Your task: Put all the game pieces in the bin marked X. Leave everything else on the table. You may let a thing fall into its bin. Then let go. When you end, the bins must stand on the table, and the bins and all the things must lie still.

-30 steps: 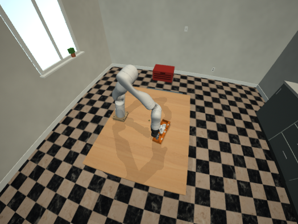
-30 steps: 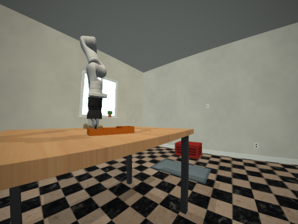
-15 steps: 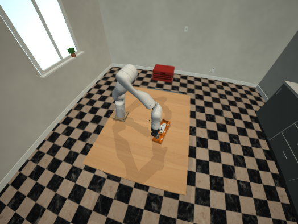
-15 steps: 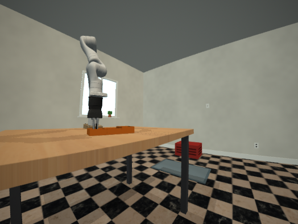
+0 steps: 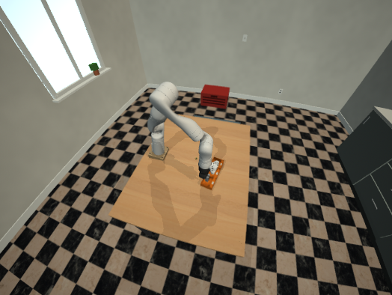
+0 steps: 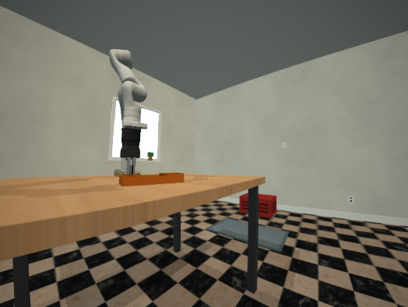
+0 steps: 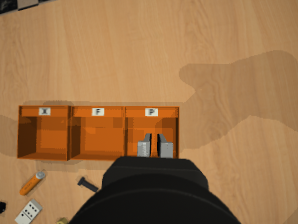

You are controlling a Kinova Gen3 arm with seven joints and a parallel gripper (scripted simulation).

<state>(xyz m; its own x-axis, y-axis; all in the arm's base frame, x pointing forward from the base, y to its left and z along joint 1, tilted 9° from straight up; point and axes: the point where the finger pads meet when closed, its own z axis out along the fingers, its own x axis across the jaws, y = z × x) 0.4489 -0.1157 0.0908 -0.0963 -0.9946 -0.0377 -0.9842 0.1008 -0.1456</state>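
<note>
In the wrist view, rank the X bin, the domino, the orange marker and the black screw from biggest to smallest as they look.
1. X bin, clearly largest.
2. Orange marker and domino: look about alike; the domino is cut off by the frame edge, so unranked.
3. Black screw, partly hidden by the wrist, so unsure.

I see a surface (image 7: 150, 50) of smooth, light wood grain with a matt finish. The orange bins (image 7: 97, 135) look like matt plastic to me, and my pincer's fingers like dull grey metal.
</note>
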